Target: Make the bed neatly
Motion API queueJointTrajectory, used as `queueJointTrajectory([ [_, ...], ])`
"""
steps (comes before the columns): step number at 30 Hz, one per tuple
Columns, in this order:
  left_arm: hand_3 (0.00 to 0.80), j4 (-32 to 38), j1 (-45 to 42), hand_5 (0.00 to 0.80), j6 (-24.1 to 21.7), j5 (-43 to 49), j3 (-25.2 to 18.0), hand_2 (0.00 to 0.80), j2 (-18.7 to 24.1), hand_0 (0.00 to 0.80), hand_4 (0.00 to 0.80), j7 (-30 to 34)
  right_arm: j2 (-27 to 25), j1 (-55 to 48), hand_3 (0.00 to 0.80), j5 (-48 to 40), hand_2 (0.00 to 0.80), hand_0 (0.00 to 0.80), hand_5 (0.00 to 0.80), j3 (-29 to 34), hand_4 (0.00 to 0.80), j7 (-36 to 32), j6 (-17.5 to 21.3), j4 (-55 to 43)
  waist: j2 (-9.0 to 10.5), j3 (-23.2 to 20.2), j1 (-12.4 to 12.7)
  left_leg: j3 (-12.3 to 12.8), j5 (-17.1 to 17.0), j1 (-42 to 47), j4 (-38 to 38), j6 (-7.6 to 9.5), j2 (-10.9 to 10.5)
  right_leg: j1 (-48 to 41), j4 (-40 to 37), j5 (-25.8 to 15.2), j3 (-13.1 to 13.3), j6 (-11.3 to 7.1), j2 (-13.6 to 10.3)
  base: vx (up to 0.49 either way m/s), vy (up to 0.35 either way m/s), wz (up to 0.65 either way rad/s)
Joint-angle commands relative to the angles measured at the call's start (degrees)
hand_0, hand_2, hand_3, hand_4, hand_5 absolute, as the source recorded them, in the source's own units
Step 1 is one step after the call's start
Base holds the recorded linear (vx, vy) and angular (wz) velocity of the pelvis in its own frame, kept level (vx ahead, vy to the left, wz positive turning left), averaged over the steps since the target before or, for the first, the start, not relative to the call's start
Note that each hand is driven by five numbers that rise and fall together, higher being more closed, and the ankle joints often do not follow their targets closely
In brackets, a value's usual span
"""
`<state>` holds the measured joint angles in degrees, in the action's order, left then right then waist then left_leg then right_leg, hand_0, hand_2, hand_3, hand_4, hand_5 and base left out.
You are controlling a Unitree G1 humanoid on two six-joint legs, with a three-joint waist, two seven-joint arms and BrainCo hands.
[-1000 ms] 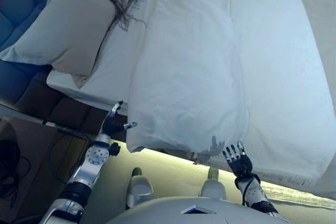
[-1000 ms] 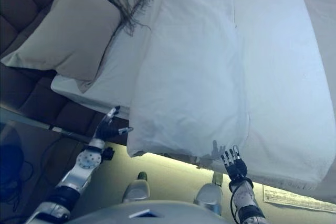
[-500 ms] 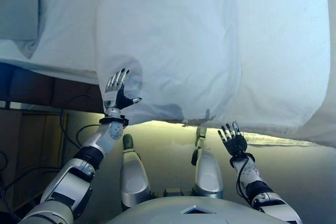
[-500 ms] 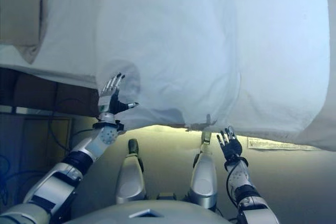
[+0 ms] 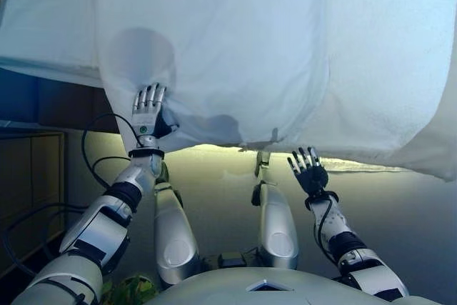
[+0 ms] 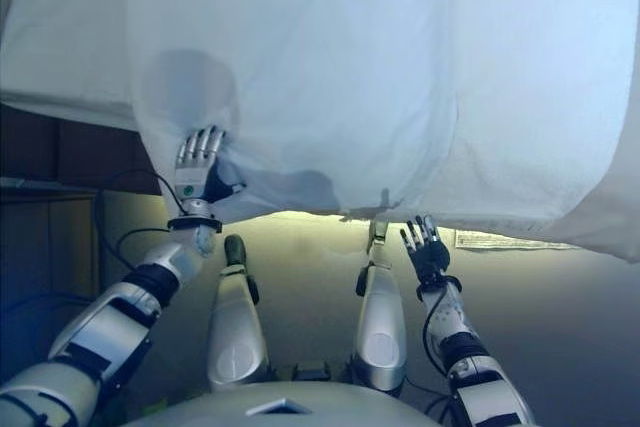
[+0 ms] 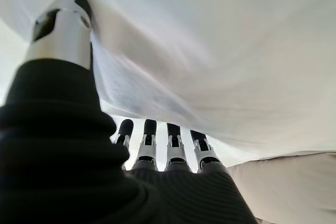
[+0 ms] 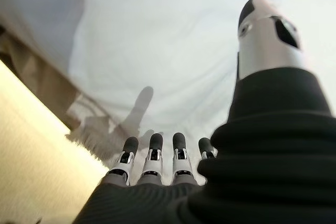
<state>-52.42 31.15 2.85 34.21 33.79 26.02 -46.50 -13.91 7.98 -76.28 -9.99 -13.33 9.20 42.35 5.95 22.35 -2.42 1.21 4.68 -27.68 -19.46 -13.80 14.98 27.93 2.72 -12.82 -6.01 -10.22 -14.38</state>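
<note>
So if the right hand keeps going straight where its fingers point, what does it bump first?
Probably the duvet: the right hand points up at its hanging edge, just below it.

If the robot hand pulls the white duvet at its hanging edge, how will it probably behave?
The white duvet is probably floppy: it drapes over the bed edge and creases around the left robot hand. It looks puffy, so likely light for its size. One-sided pulling may bunch it, since the right robot hand hangs open below it.
</note>
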Motion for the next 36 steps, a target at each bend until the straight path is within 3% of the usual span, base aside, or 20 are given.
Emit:
queueJointTrajectory([
  [1,0.000,-2.7,2.5,0.000,1.7,0.6,-1.3,0.000,3.3,0.000,0.000,-2.2,-2.3,-0.2,0.000,-3.3,0.000,0.000,0.000,-0.2,0.000,-0.1,4.2,-6.4,0.27,0.7,0.2,-1.1,-8.2,-6.5,1.9,4.58,-1.8,-1.5,6.2,7.0,-1.9,-1.87,-0.7,-0.049,0.004,-0.04],
  [13,0.000,-7.2,8.4,0.000,2.7,-1.0,-2.3,0.000,7.3,0.000,0.000,-5.4,-2.5,1.6,0.000,-4.8,0.000,0.000,0.000,-2.3,0.000,-1.1,6.5,-8.9,2.14,1.5,-0.6,0.2,-9.3,-8.3,3.6,4.63,-1.5,0.4,3.7,5.0,-2.2,-1.95,-0.8,-0.027,0.021,-0.01],
  [21,0.000,-9.2,11.9,0.000,2.9,-1.9,-2.2,0.000,8.7,0.000,0.000,-3.8,-3.5,3.2,0.000,-6.5,0.000,0.000,0.000,-2.9,0.000,-2.0,7.2,-8.7,2.42,2.2,-0.8,0.7,-9.5,-9.8,3.5,4.90,-2.2,1.9,3.4,4.3,-2.4,-1.80,-1.3,-0.024,0.047,-0.02],
  [24,0.800,-10.4,13.1,0.800,3.3,-3.2,-1.7,0.800,9.0,0.800,0.800,-2.9,-3.7,4.1,0.000,-7.0,0.000,0.000,0.000,-3.6,0.000,-1.8,7.3,-9.0,2.78,2.4,-0.9,1.1,-9.7,-10.2,3.6,4.98,-2.1,2.2,3.0,4.1,-2.5,-1.76,-1.2,-0.015,0.023,-0.03],
  [36,0.800,-11.0,13.9,0.800,1.7,-4.1,-2.2,0.800,9.6,0.800,0.800,-3.3,-4.2,4.2,0.000,-8.4,0.000,0.000,0.000,-4.2,0.000,-3.4,7.5,-8.3,3.20,2.6,-0.5,1.6,-9.6,-9.6,4.1,5.22,-2.2,1.3,2.3,4.1,-3.7,-1.60,-1.3,0.000,0.000,0.00],
])
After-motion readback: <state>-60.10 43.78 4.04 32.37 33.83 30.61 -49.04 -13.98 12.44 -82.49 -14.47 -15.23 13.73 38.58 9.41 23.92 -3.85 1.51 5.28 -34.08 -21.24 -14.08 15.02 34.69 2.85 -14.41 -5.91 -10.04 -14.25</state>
